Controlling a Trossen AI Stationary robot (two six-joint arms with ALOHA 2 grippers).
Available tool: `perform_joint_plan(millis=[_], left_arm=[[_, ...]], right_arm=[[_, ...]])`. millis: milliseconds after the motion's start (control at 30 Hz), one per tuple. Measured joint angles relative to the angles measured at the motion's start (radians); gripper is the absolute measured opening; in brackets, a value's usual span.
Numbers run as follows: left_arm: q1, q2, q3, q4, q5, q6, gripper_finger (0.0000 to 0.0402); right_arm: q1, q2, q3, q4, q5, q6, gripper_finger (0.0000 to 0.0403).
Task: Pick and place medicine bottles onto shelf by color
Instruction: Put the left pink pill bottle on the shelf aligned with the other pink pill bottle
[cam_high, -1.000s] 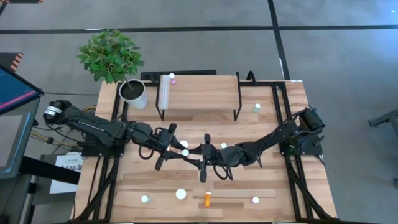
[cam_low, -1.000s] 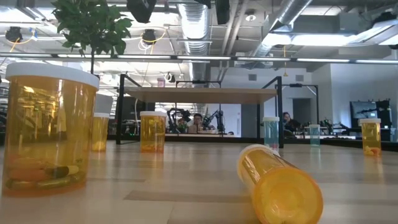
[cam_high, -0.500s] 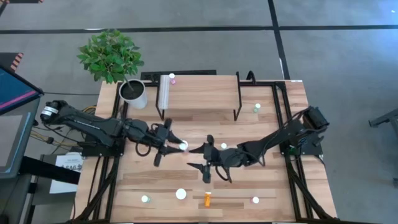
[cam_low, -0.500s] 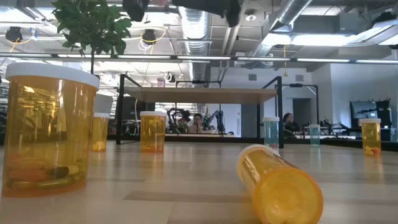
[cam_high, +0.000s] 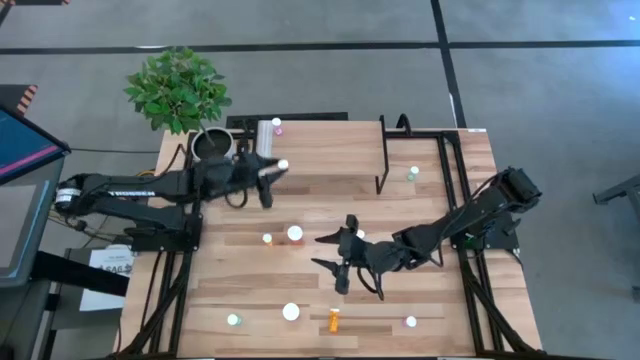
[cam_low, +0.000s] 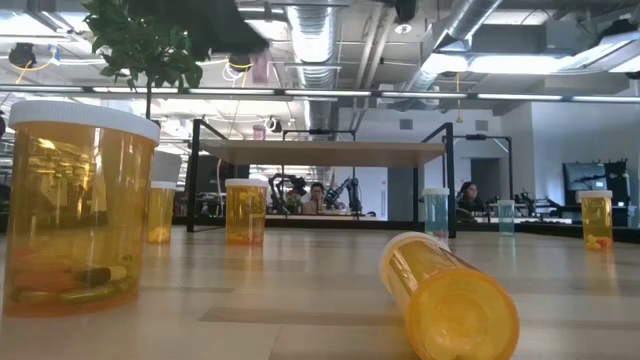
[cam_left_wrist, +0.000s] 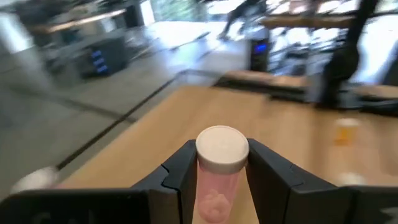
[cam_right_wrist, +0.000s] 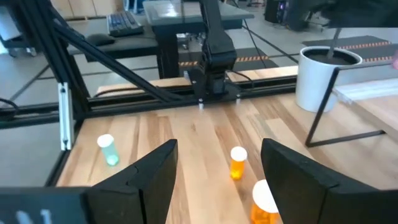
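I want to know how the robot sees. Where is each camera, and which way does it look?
High view: above the table, looking straight down; both arms show, left claw over the shelf, right claw mid-table.
Low view: at tabletop height, looking level across at the bottles and the room; only dark blurred arm parts at the top.
Left wrist view: on the left arm, looking past its fingers, shut on a pink bottle.
Right wrist view: on the right arm, looking past its open fingers across the table.
Shared: the white plant pot shows in the high and right wrist views.
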Motion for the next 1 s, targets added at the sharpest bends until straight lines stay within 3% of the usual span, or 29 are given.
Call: perform_joint_plan(millis=[67,200,333,667,1000], left_arm=[[0.082,0.012,0.000,0.019,0.023,0.000,0.0102],[0.232,0.048,0.000,0.008,0.167,-0.034,0.0102],[0.314,0.102,0.000,0.022,0.274,-0.053,0.0102],[0.409,0.212,0.000,0.032,0.270,-0.069,0.0102],[0.420,0.152,-0.046,0.076,0.271,-0.099,0.0102]], right_arm=[[0.000,0.000,0.000,0.003,0.001,0.000,0.0254],[0.000,0.000,0.000,0.005,0.001,0.000,0.0254],[0.000,0.000,0.000,0.006,0.001,-0.001,0.0254],[0.000,0.000,0.000,0.008,0.001,0.009,0.0254],[0.016,0.000,0.000,0.008,0.000,0.021,0.0254]])
